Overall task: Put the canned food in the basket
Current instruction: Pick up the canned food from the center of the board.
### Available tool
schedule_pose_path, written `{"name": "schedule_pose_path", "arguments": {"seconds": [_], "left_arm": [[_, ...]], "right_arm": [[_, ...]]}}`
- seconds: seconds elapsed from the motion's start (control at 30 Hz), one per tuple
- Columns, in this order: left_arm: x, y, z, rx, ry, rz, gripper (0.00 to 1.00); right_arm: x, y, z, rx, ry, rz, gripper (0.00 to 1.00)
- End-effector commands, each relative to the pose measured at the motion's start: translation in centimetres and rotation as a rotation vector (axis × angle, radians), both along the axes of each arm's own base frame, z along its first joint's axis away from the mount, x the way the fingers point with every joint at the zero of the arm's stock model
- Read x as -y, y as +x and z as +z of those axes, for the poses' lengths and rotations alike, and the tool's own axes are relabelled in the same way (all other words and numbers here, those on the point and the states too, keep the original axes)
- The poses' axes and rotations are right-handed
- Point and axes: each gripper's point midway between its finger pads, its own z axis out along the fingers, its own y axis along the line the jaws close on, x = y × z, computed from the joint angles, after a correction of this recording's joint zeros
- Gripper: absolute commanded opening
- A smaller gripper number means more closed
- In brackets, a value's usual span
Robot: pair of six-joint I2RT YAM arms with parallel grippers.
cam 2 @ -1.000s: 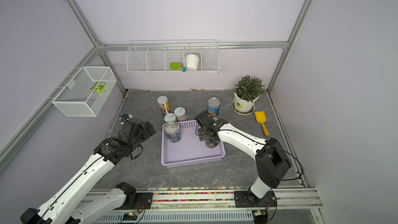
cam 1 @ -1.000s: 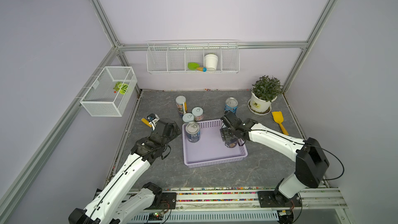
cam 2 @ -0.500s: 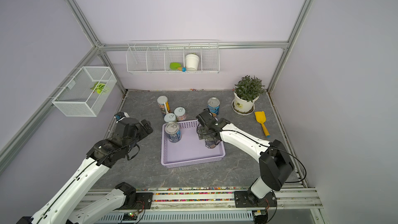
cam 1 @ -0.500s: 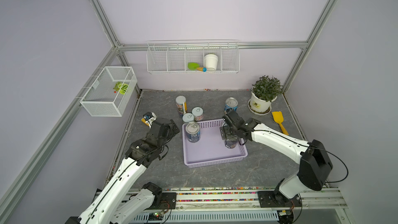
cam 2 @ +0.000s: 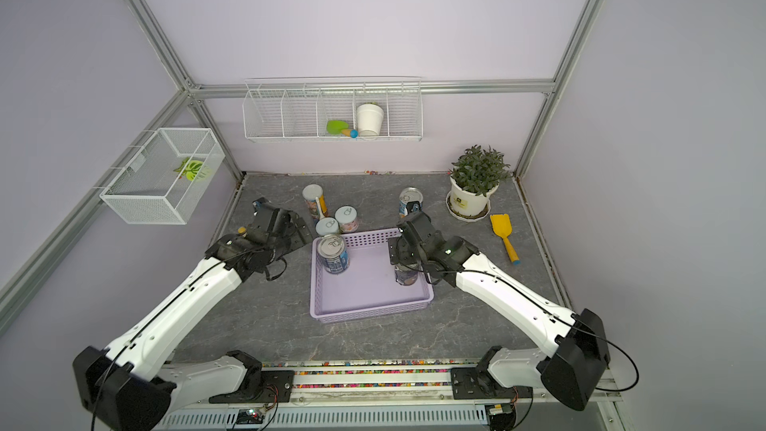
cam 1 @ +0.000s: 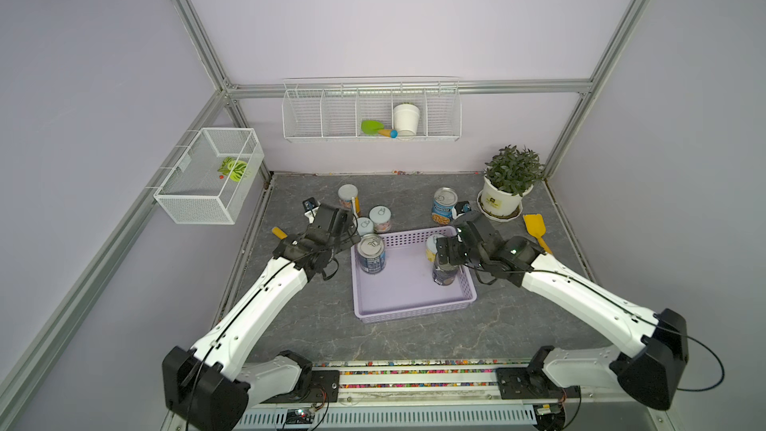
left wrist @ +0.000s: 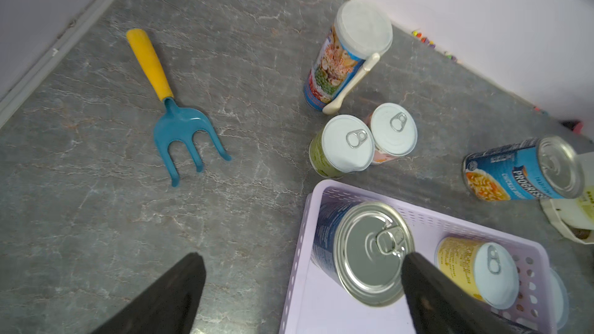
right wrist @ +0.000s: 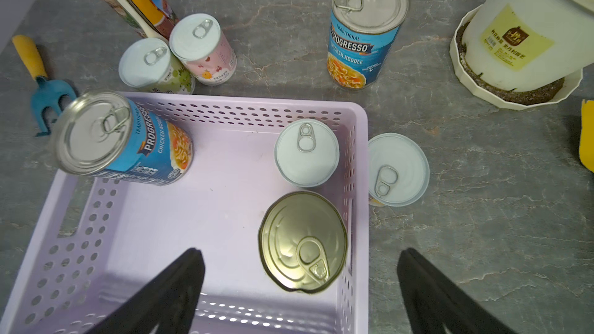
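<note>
Three cans are standing inside the basket (right wrist: 225, 101): blue soup can (right wrist: 128, 142), short pale-lidded can (right wrist: 307, 152), gold-topped can (right wrist: 302, 242); five others are waiting on the worktop (right wrist: 482, 220) outside the basket, a stray short can (right wrist: 398, 168) just beside its wall; left fingers (left wrist: 167, 297) and right fingers (right wrist: 167, 293) are gaping, grasping nothing.

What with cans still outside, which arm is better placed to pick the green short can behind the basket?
Left, probably: the left gripper, open, is near the green can; the right gripper hangs over the gold-topped can across the basket.
</note>
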Motion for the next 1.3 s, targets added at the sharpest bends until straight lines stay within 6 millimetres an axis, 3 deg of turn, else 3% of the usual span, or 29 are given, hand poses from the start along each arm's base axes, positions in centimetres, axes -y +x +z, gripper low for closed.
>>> {"name": "schedule_pose_path", "arguments": {"seconds": [0.0,0.13,0.2,0.33,0.57,0.93,1.27], "left_arm": [[1.8,2.4,-0.3,-0.024,0.001,-0.06,1.0],[3.0,5.6,-1.3,-0.071,0.048,-0.079,1.0],[3.5,7.6,-0.8,-0.065,0.068,-0.09,1.0],[2.8,11.2,-0.2,-0.055,0.138,-0.064,1.0],[1.6,15.8,-2.6,-0.134,0.124,-0.055,1.0],[4.2,19.3,-4.3,-0.158,0.104,-0.149,1.0],[3.0,20.6,-6.6,-0.216,0.169,-0.095,1.0]], "right_arm": [[0.3,-0.6,0.2,0.011,0.046,-0.007,0.98],[0.4,-1.1,0.5,0.016,0.069,0.005,0.98],[0.2,-1.2,0.4,0.013,0.079,0.013,0.98],[-0.2,-1.5,0.4,-0.001,0.094,0.037,0.98],[-1.0,-1.9,0.2,-0.025,0.116,0.069,0.98],[-1.3,-2.0,0.0,-0.04,0.123,0.083,0.98],[-1.5,-2.0,-0.3,-0.052,0.12,0.09,0.98]]}}
